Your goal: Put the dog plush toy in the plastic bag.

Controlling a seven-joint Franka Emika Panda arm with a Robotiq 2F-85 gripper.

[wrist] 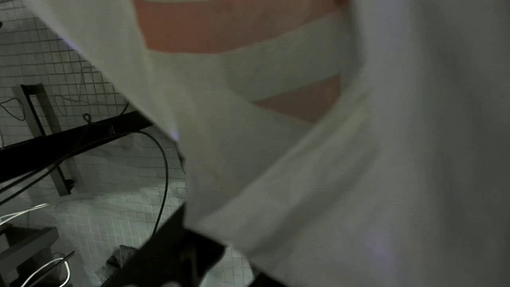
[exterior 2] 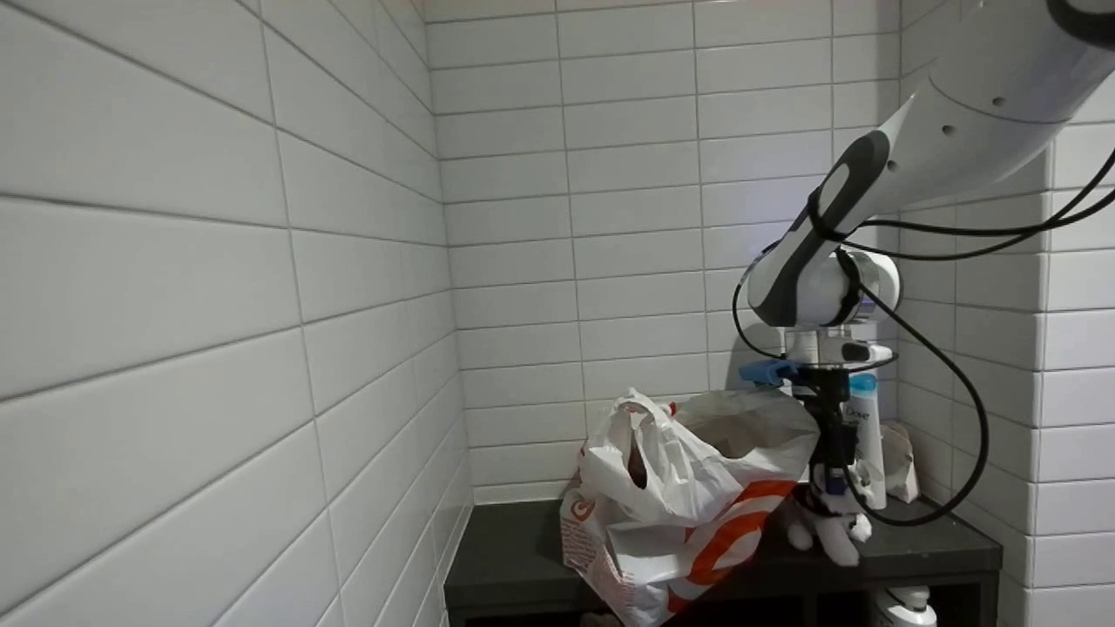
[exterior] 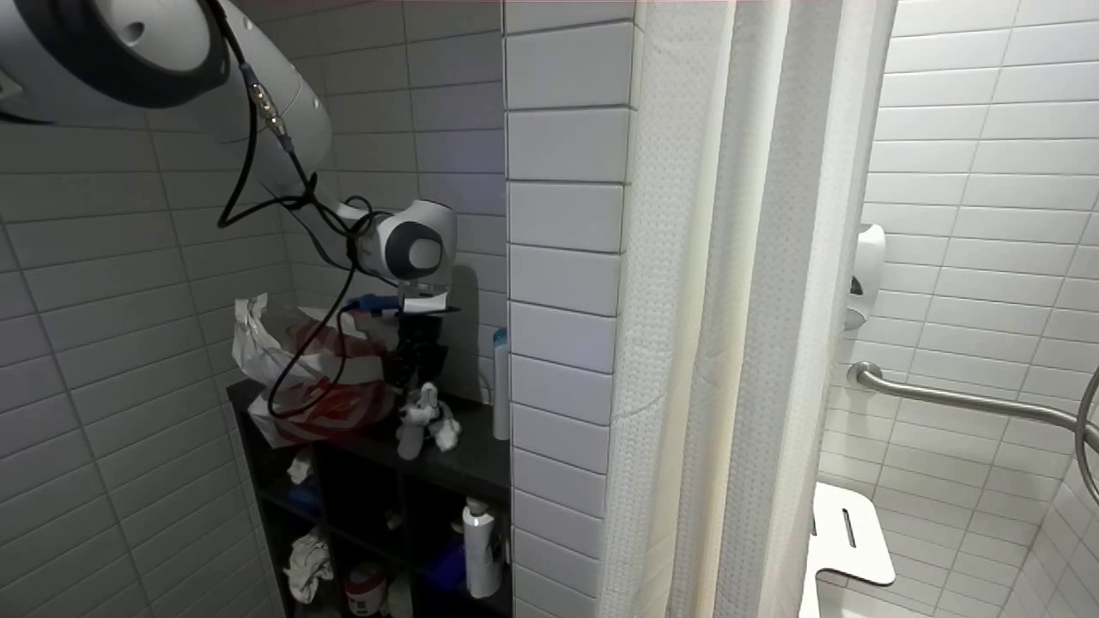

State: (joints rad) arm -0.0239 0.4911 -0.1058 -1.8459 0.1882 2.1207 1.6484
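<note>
On top of a dark shelf (exterior 2: pixel 514 557) between tiled walls (exterior 2: pixel 636 218), a plastic bag (exterior 2: pixel 671 501), white with red patches, stands with one handle loop sticking up. Just beside it, near the front edge of the shelf top, is the dog plush toy (exterior: pixel 421 418), outside the bag, its legs pointing down. The arm (exterior 2: pixel 984 139) reaches over, and its gripper (exterior 2: pixel 827 496) points straight down, with the fingers at the toy in both exterior views. One dark finger shows against the toy, but the far side is hidden, and with the gripper half open and still closing, I cannot tell whether the toy is held. The bag fills most of the wrist view, leaving tiled floor (wrist: pixel 119 211) at its left.

Near the toy, an upright white bottle with a blue cap (exterior 2: pixel 865 435) stands just beside a pale packet (exterior 2: pixel 900 466). Below, the cubbies hold a white bottle (exterior: pixel 482 554), a crumpled white cloth (exterior: pixel 307 566) and a red and white tub (exterior: pixel 366 590). Past the wall's edge, a pale curtain (exterior: pixel 730 300) hangs, with a metal grab bar (exterior: pixel 970 399) and a white seat (exterior: pixel 854 532) beyond it.
</note>
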